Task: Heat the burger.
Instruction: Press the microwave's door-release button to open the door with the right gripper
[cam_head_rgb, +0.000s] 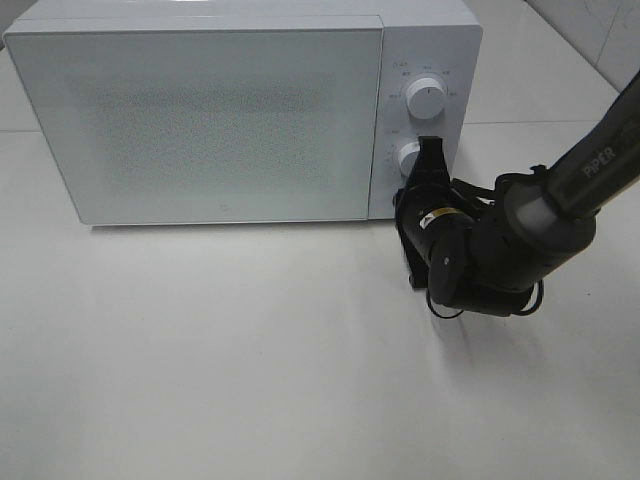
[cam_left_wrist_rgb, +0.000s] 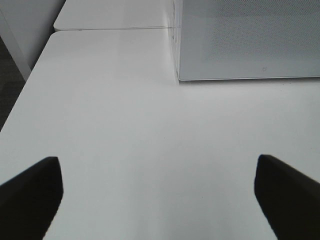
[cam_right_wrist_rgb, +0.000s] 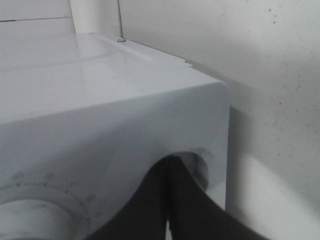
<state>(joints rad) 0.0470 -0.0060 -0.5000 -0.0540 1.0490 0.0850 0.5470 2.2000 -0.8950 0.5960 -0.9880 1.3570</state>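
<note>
High camera: a white microwave (cam_head_rgb: 200, 120) stands at the back of a white table (cam_head_rgb: 250, 380), its frosted door shut. On the panel to the right of the door are two round knobs, the upper knob (cam_head_rgb: 427, 100) and the lower knob (cam_head_rgb: 408, 158). My right gripper (cam_head_rgb: 432, 150) reaches in from the right with its jaws pressed together, and its tips sit at the right edge of the lower knob. I cannot tell whether they touch it. The left arm is out of this view. The burger shows nowhere. I judge that it is inside, behind the door, but the frosted panel hides it.

Left wrist camera: the left gripper (cam_left_wrist_rgb: 157, 172) hangs over bare table with its two dark fingers (cam_left_wrist_rgb: 35, 192) spread wide and nothing between them. A lower corner of the microwave door is ahead of it.

Right wrist camera: the right gripper (cam_right_wrist_rgb: 167, 172) fills the near edge of the view, both fingers meeting in one dark wedge. The lower knob (cam_right_wrist_rgb: 201, 167) peeps out from behind them. The ticked dial of the upper knob (cam_right_wrist_rgb: 25, 217) is off to one side.

I judge the step in hand to be opening the door. The next move calls for firm contact on the lower knob and a slow turn of the wrist, without slipping off its rim.
</note>
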